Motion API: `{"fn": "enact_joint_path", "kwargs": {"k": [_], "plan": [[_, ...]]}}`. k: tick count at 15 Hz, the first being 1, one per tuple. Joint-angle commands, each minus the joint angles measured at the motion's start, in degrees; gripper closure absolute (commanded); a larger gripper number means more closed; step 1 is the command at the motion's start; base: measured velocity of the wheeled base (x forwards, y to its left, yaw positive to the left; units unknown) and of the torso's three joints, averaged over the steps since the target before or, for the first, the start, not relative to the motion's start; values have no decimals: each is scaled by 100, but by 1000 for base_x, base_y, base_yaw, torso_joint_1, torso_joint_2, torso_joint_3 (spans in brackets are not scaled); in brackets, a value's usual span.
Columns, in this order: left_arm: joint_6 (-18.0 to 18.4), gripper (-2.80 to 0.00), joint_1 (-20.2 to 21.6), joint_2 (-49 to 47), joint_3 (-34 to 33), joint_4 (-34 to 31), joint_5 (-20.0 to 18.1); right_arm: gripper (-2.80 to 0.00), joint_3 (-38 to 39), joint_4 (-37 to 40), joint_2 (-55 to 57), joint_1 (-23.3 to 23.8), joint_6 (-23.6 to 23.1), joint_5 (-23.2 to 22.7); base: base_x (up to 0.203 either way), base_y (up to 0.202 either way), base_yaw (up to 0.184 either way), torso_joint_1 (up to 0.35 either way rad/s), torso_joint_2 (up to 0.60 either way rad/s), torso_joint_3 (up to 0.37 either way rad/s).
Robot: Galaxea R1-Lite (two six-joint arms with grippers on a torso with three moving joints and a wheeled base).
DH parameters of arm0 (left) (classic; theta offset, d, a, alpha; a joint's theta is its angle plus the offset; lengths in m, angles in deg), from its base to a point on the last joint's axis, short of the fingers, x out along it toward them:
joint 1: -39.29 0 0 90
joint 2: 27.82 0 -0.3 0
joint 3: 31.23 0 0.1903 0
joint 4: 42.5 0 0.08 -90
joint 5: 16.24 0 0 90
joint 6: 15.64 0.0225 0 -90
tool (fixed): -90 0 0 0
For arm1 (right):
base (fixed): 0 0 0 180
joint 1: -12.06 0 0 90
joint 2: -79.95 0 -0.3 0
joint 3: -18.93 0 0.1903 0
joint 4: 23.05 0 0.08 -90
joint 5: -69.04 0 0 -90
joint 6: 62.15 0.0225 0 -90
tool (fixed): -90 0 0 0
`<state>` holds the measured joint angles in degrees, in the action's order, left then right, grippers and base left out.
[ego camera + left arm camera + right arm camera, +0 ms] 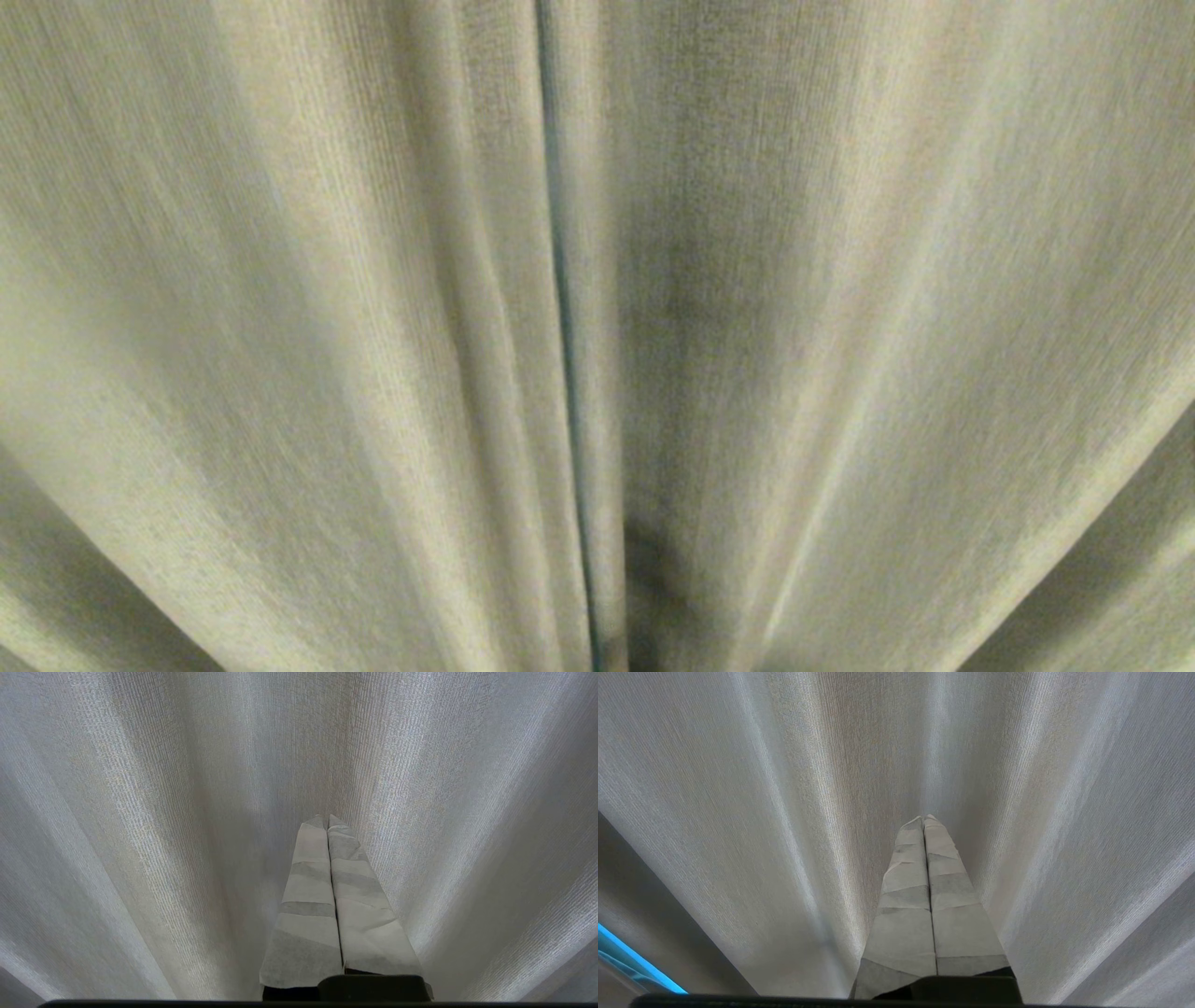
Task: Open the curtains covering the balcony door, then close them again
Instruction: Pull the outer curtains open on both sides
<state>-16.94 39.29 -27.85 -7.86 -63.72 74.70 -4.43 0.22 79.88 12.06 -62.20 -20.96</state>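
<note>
- Curtains (pixel 373 327) fill the head view, drawn, edges meeting at a dark seam.
- Left gripper (pixel 327 820): fingers pressed together, empty, near the fabric.
- Right gripper (pixel 924 819): likewise closed, empty.

A bright blue strip (pixel 630 961) shows in the lower left corner of the right wrist frame, running slantwise from the left edge down toward the bottom. Just below it lies a paler grey-blue band along the same slant. What the strip belongs to cannot be told. A plain grey surface (pixel 609 994) fills the very corner beneath it. The head and left wrist frames hold nothing else.
</note>
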Motion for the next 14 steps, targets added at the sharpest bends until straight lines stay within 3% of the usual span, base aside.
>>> {"fn": "enact_joint_path", "kwargs": {"k": [1, 14], "plan": [[-3, 0, 0, 2, 0, 5, 3, 0, 0, -8, 7, 0, -4, 0, 0, 0, 0, 0, 0, 0], [-3, 0, 0, 2, 0, 5, 3, 0, 0, -10, 7, 0, -104, 9, 0, 0, 0, 0, 0, 0]]}}
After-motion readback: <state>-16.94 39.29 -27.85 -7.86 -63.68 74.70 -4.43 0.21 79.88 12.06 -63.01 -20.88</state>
